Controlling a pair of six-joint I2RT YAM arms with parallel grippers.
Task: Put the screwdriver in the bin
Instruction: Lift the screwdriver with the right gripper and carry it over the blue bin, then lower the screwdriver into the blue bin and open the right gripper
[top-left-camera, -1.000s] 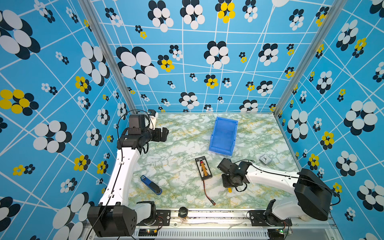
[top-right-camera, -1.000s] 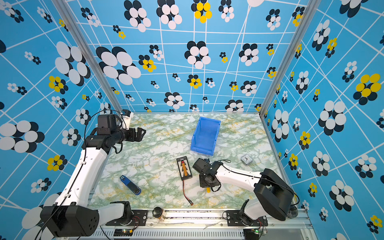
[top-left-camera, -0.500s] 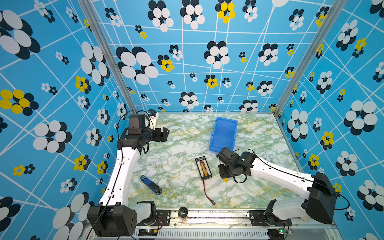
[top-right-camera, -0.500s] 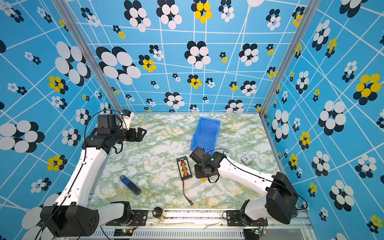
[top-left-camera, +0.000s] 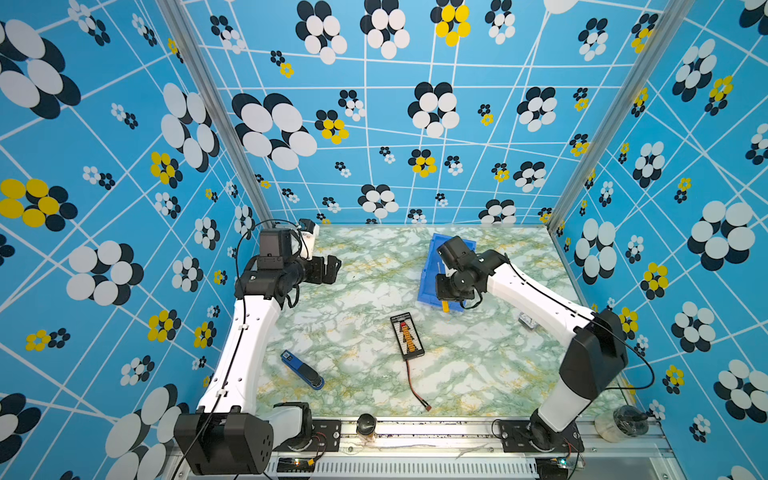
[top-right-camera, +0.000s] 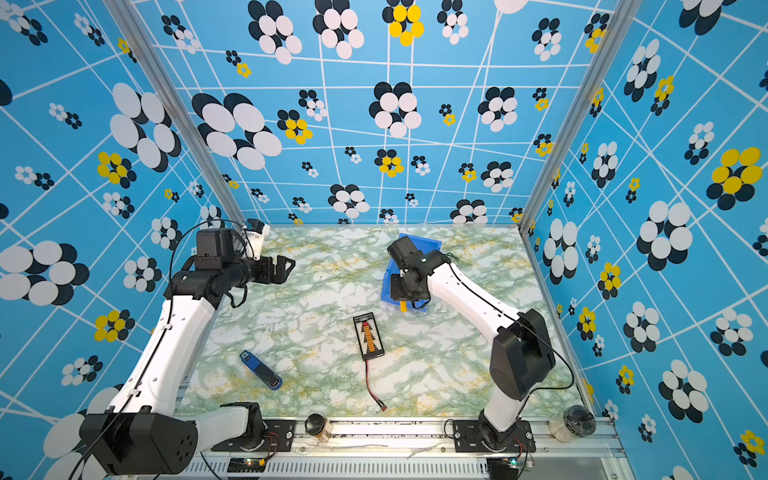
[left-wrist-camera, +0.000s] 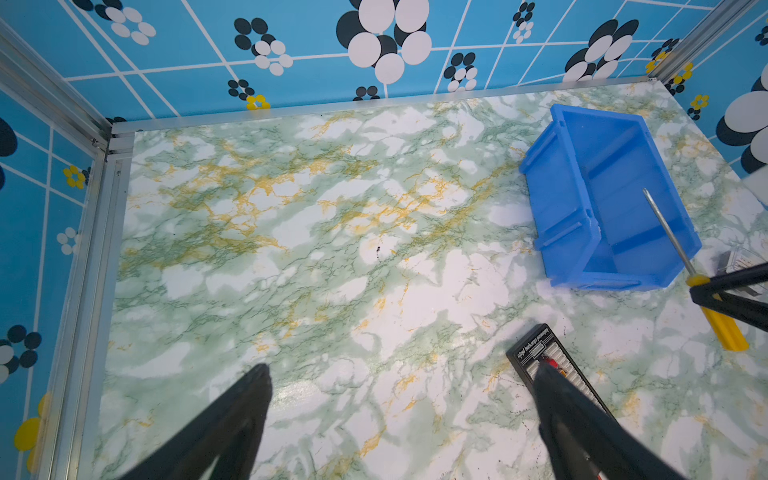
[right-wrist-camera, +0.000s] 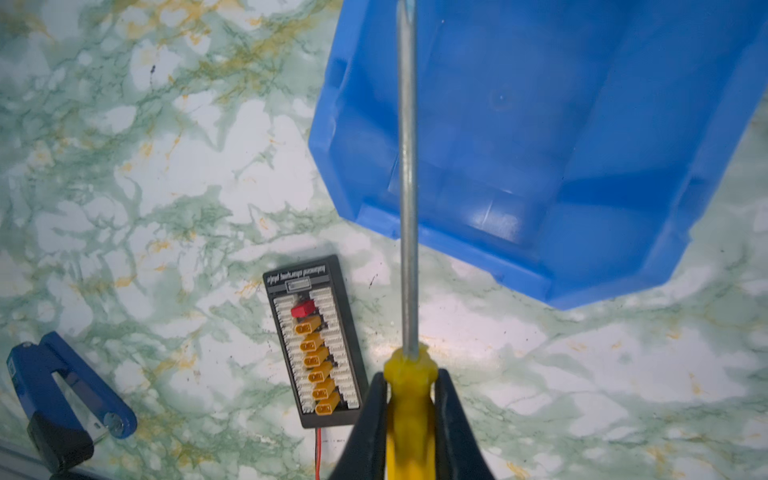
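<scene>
Right end effector (right-wrist-camera: 409, 384) pinching yellow handle of the screwdriver (right-wrist-camera: 407, 187), grey shaft reaching ahead of it over the bin (right-wrist-camera: 602, 124), left end effector (left-wrist-camera: 402, 372) spread

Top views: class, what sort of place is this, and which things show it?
Probably a robot lab cell: left arm and right arm on a rail, patterned walls around a marbled table, a bin and stapler.

blue bin (left-wrist-camera: 555, 199), yellow-handled screwdriver (right-wrist-camera: 409, 407), green-marbled table (left-wrist-camera: 332, 249)
</scene>
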